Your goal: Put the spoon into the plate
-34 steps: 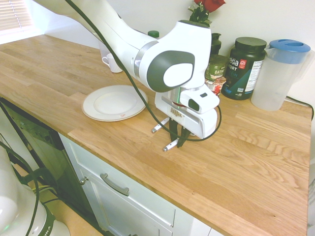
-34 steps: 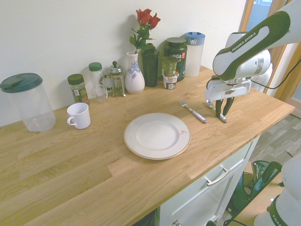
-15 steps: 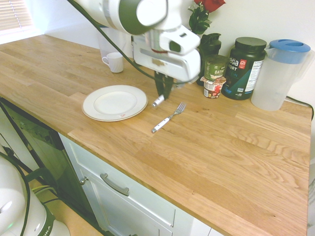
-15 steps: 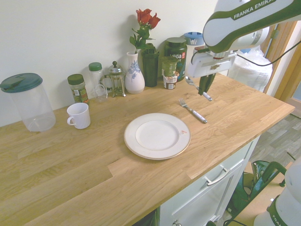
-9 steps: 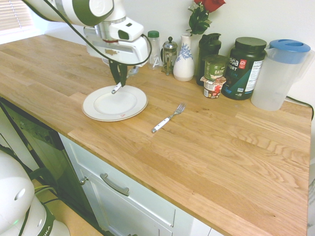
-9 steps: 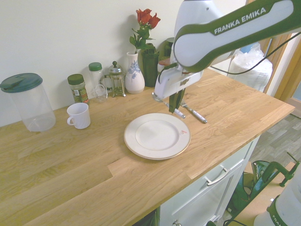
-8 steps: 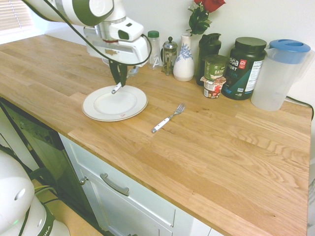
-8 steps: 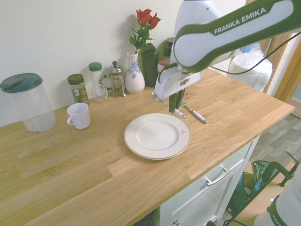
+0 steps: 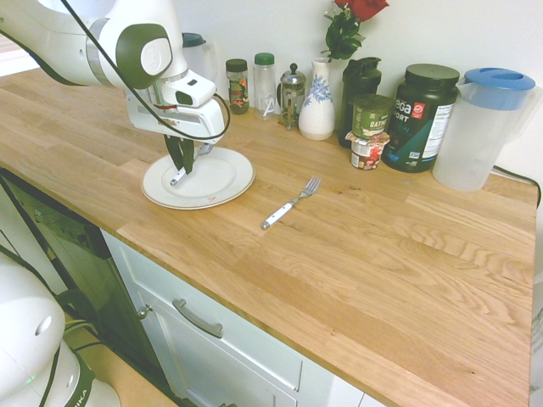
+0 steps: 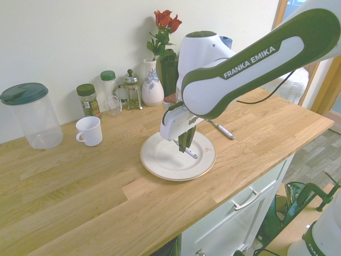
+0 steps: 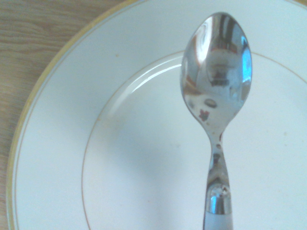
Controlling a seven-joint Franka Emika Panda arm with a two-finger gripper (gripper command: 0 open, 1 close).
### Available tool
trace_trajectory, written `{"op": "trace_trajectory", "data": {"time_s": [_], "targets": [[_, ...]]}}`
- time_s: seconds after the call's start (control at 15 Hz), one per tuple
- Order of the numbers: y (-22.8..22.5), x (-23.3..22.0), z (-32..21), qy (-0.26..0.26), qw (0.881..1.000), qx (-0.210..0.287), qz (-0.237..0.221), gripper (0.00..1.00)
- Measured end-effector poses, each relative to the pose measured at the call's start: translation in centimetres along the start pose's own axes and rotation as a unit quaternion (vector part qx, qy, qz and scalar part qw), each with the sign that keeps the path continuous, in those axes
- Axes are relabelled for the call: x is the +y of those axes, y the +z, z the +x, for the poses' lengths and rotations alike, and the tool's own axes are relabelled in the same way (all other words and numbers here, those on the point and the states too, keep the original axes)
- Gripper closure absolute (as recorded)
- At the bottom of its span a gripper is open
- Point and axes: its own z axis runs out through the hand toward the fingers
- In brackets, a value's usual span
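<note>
My gripper (image 9: 181, 163) (image 10: 185, 145) is shut on the spoon (image 9: 178, 176) (image 10: 190, 154), holding it low over the plate (image 9: 222, 180) (image 10: 160, 166). The spoon's white handle end sticks out below the dark fingers, close to the plate's surface. In the wrist view the shiny oval bowl of the spoon (image 11: 217, 72) hangs over the cream-white plate (image 11: 72, 120) with its thin gold line. Whether the spoon touches the plate I cannot tell.
A white-handled fork (image 9: 288, 204) (image 10: 219, 128) lies on the wooden counter to the side of the plate. Along the wall stand a white mug (image 10: 88, 130), jars, a French press (image 9: 292, 85), a vase with roses (image 9: 319, 102), dark tubs and a blue-lidded pitcher (image 9: 482, 127).
The arm has carried the spoon from above the plate's far rim down over the plate's middle, and the gripper stands lower now. The fork has not moved.
</note>
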Motion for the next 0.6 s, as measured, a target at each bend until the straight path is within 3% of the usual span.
{"op": "trace_trajectory", "data": {"time_s": [0.4,0.47,0.6], "targets": [[1.7,0.0,0.1,-0.008,1.0,-0.002,-0.019,1.0],[1.7,0.0,0.1,-0.008,1.0,-0.002,-0.019,0.0],[1.8,0.0,0.0,-0.008,1.0,-0.004,-0.022,0.0]]}}
